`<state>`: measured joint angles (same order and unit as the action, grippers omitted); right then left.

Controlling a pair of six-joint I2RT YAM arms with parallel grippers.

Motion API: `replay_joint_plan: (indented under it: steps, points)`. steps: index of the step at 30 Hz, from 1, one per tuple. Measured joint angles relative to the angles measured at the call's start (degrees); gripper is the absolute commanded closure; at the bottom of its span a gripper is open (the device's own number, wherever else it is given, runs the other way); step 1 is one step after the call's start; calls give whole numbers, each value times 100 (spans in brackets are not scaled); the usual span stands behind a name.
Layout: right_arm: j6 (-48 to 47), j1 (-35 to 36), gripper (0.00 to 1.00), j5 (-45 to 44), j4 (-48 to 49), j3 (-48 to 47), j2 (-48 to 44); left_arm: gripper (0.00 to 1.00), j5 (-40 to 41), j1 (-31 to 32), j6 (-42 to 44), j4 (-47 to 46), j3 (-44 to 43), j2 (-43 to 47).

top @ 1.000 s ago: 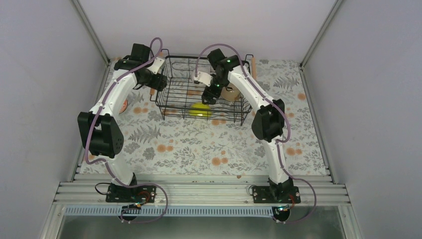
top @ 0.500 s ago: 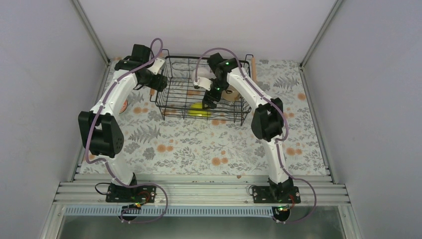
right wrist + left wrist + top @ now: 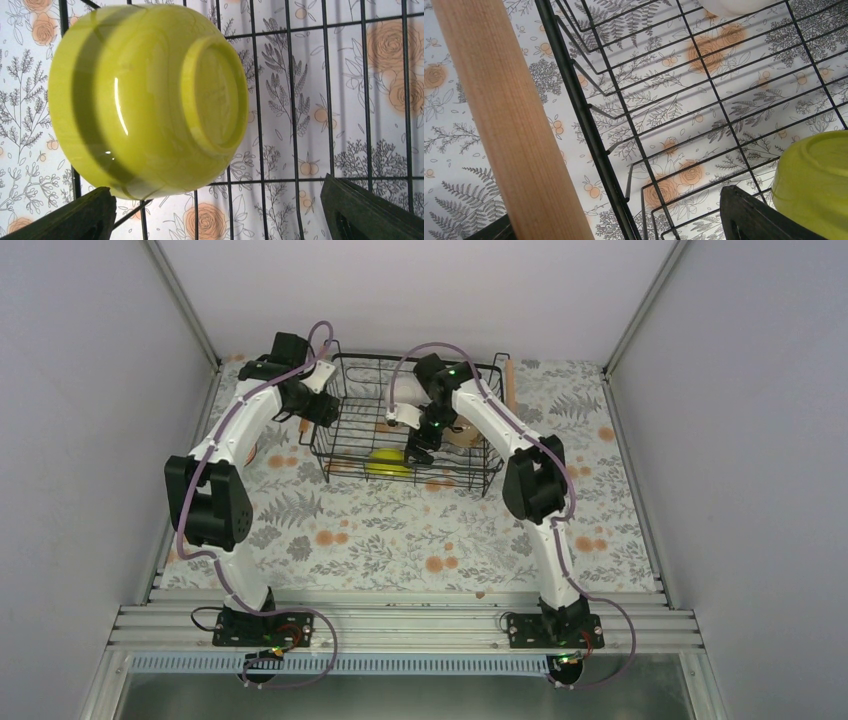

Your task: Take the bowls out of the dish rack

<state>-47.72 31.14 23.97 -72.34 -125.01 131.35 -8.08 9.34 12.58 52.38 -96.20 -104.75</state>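
Observation:
The black wire dish rack point(image 3: 340, 455) stands at the back middle of the table. A yellow-green bowl point(image 3: 383, 463) lies in its near part, foot turned up toward my right wrist camera point(image 3: 145, 100). My right gripper point(image 3: 418, 452) is open inside the rack, its fingers point(image 3: 65, 215) level with the bowl's rim and not closed on it. A tan bowl point(image 3: 463, 430) sits behind the right arm. My left gripper point(image 3: 322, 408) is open at the rack's left wall, astride the wooden handle point(image 3: 509, 115), one finger point(image 3: 754, 215) inside near the yellow-green bowl point(image 3: 814, 180).
A white bowl's edge point(image 3: 734, 4) shows deeper in the rack. A white bowl with a red-orange pattern point(image 3: 251, 450) sits on the floral cloth left of the rack, half hidden by the left arm. The second wooden handle point(image 3: 510, 377) is on the rack's right side.
My right gripper has moved down and left inside the rack, to the yellow-green bowl, which has shifted slightly left. My left arm is still at the rack's left wall.

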Motion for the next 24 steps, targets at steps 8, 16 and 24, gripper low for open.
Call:
replay_joint_plan:
  steps: [8,16,24]
  points:
    - [-52,35,0,234,-63,-282,221,22,44,22,2,0,0,-2]
    - [-48,35,0,433,-98,-796,374,22,61,33,2,-2,2,-52]
    - [-52,26,0,756,-92,-1012,376,22,83,44,4,-28,50,-55]
